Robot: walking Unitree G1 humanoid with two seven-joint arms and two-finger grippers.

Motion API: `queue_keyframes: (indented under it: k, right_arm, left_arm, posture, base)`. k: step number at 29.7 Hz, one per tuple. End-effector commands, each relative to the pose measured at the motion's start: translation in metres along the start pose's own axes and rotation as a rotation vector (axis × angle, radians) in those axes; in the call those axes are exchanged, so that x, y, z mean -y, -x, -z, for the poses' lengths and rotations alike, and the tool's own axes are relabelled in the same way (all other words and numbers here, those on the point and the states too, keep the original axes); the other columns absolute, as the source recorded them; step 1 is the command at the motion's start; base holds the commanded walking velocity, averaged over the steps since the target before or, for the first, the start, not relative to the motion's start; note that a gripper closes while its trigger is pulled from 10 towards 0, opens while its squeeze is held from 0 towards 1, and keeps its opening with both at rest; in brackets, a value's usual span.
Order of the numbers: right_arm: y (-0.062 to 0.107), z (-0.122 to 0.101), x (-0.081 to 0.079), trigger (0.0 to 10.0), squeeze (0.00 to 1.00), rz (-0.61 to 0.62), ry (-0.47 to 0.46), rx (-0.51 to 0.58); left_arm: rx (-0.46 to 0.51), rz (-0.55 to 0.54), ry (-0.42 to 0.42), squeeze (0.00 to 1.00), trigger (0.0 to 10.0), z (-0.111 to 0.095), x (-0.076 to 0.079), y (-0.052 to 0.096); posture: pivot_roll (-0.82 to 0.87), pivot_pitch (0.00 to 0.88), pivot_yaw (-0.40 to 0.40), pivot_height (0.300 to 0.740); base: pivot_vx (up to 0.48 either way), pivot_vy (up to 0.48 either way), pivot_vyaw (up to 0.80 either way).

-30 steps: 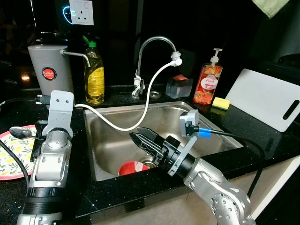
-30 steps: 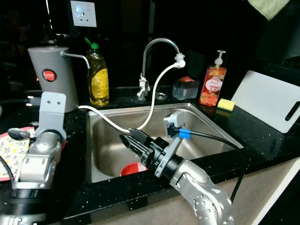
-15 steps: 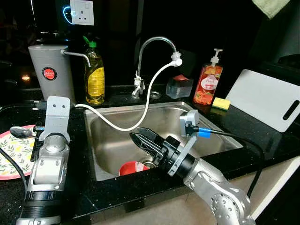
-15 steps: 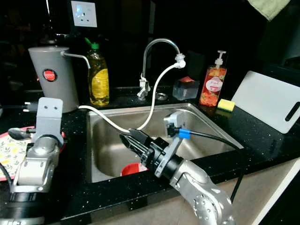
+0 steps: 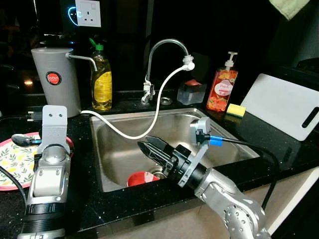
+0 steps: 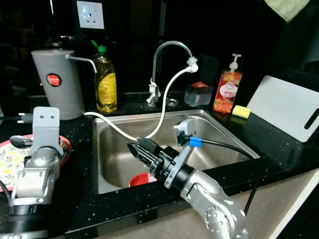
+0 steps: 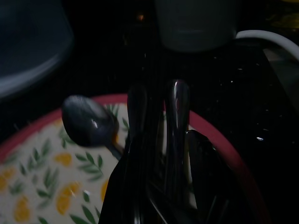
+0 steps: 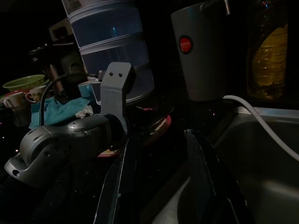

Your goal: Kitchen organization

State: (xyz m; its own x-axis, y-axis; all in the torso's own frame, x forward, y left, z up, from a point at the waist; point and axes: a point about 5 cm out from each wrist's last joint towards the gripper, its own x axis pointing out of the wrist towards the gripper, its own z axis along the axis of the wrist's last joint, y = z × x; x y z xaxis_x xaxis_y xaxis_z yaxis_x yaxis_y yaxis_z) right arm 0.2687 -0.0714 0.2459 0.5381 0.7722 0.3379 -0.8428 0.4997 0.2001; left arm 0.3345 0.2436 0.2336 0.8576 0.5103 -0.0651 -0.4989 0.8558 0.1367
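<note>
Steel spoon (image 7: 88, 122) lies on the patterned plate (image 5: 12, 167), left gripper (image 7: 159, 135) just above, fingers barely parted, empty. Better to spread wider and straddle the handle. Right gripper (image 5: 149, 148) hovers over the sink (image 5: 219, 129), empty, fingers apart.

A black speckled counter (image 5: 279, 149) carries a steel sink (image 5: 107, 164) sunk into its middle. Along the back edge stand a grey canister (image 5: 56, 79), a yellow dish-soap bottle (image 5: 101, 79) and a red pump bottle (image 5: 221, 89) beside a yellow sponge (image 5: 235, 109). A patterned plate (image 5: 15, 164) lies toward the left end, a white cutting board (image 5: 284, 107) at the right.
</note>
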Motion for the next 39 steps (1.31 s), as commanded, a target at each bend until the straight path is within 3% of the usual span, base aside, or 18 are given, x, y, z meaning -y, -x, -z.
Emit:
queue_keyframes:
  k: [1, 7, 11, 19, 39]
  right_arm:
    - [-0.002, -0.001, 0.000, 10.0, 0.00, -0.009, 0.008, 0.007]
    - [-0.002, -0.001, 0.000, 10.0, 0.00, -0.010, 0.007, 0.009]
    - [-0.002, -0.001, -0.001, 10.0, 0.00, -0.012, 0.008, 0.009]
    - [-0.003, -0.001, 0.000, 10.0, 0.00, -0.013, 0.008, 0.009]
    - [-0.002, 0.000, 0.001, 10.0, 0.00, -0.009, 0.015, 0.012]
  left_arm:
    - [-0.023, 0.005, 0.088, 0.00, 10.0, -0.004, 0.002, -0.001]
    - [-0.073, -0.022, 0.211, 0.00, 10.0, -0.005, -0.005, -0.007]
    - [-0.085, -0.049, 0.237, 0.00, 10.0, -0.005, -0.011, -0.010]
    - [-0.024, -0.087, 0.167, 0.00, 10.0, -0.012, -0.017, -0.009]
    - [0.004, -0.087, 0.123, 0.00, 10.0, -0.018, -0.012, -0.010]
  posture:
    - [-0.05, 0.000, -0.083, 0.740]
    - [-0.05, 0.000, -0.084, 0.740]
    - [-0.05, 0.000, -0.084, 0.740]
    - [-0.04, 0.000, -0.085, 0.740]
    - [-0.05, 0.000, -0.068, 0.740]
  base:
    - [0.000, 0.000, 0.00]
    - [0.000, 0.000, 0.00]
    - [0.000, 0.000, 0.00]
    - [0.000, 0.000, 0.00]
    - [0.000, 0.000, 0.00]
